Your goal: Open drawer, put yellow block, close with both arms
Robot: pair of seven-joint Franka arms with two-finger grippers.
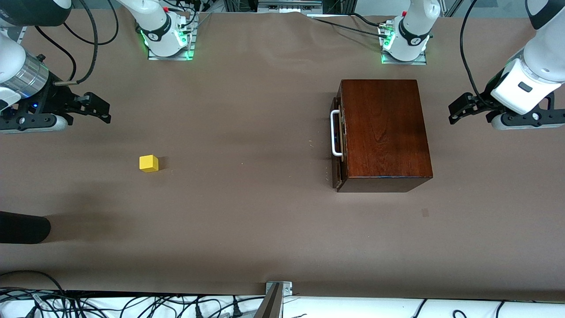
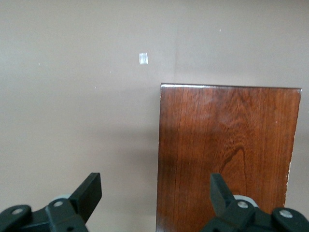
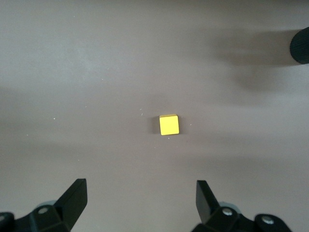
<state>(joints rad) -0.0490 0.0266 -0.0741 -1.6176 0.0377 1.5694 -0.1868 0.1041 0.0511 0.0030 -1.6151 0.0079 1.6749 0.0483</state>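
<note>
Two claws hang over the desk, both with fingers spread apart and nothing between them. At the right arm's end, the right claw [image 1: 99, 108] is in the air over bare desk, and its wrist view shows its fingers [image 3: 75, 198] wide with the yellow block [image 3: 169, 125] lying on the surface between and past them, untouched. That yellow block sits alone on the brown desk [image 1: 247, 212], toward the right arm's end and nearer the front camera than the right claw's place over the desk. At the left arm's end, the left claw [image 1: 459, 110] hangs just beside the wooden box [image 1: 384, 132], apart from it; its wrist view shows one finger [image 2: 89, 193] over bare desk and the other over the box's glossy top. The box stands on the desk toward the left arm's end, well apart from the block. Its drawer [image 1: 337, 137] is pushed in, so the dark front lies nearly flush with the box and nothing of the inside shows; what it holds cannot be told. The white bar handle [image 1: 335, 133] on that front faces the right arm's end of the desk.
</note>
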